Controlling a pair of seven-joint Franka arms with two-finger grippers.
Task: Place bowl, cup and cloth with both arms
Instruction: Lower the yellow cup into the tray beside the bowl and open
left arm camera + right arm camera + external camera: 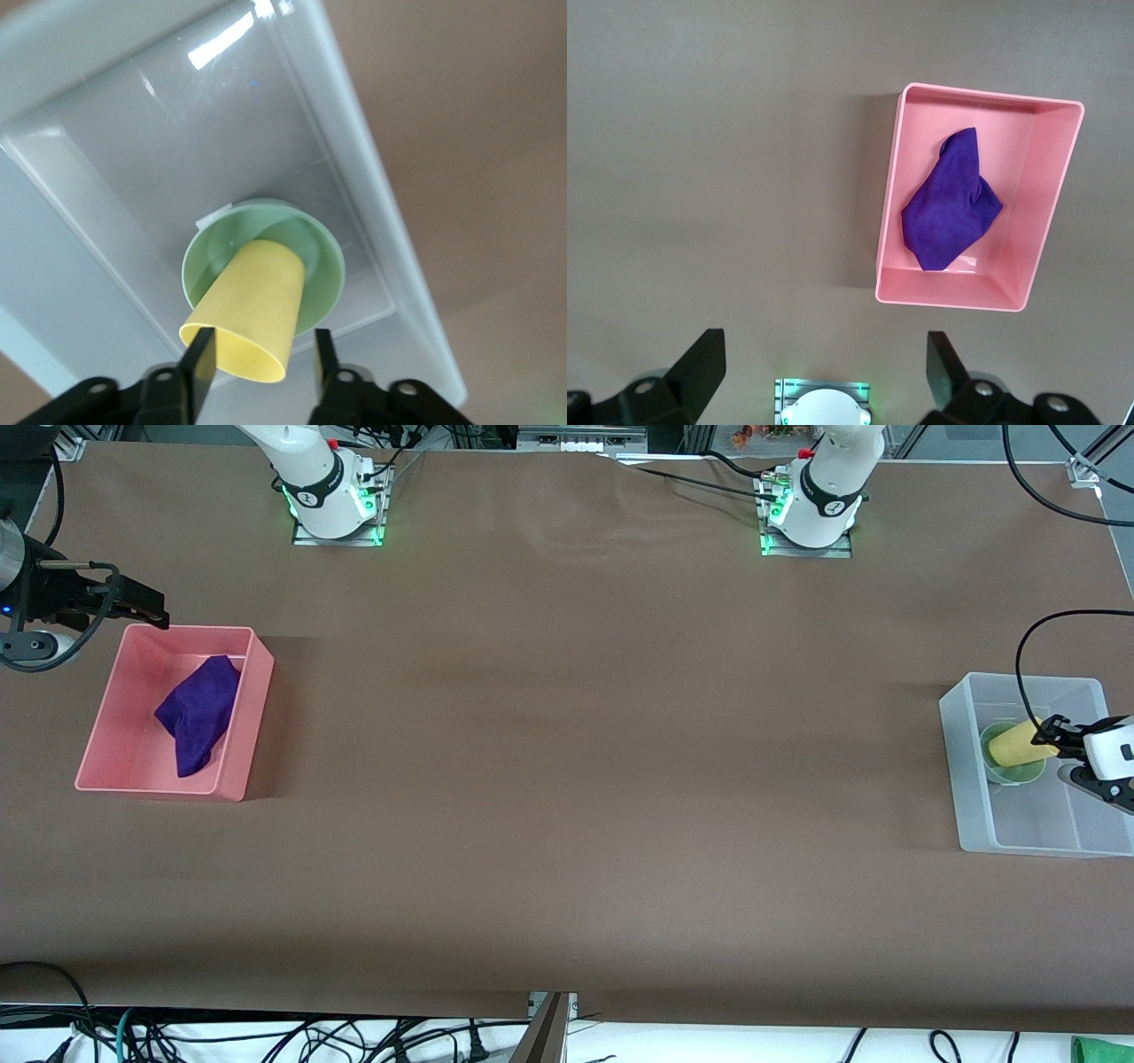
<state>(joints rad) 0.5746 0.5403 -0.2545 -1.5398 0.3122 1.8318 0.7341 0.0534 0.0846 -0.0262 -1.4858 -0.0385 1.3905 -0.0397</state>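
Observation:
The yellow cup lies tilted with its base inside the mint-green bowl, which stands in a clear plastic bin at the left arm's end of the table. In the left wrist view the cup leans out of the bowl, its rim toward my left gripper. That gripper is open over the bin; one finger is at the cup's rim, the other stands apart from it. The purple cloth lies in a pink bin. My right gripper is open and empty, over the pink bin's corner.
In the right wrist view the cloth lies crumpled inside the pink bin, and the right arm's base shows between the fingers. The brown table stretches between the two bins. Cables hang below its near edge.

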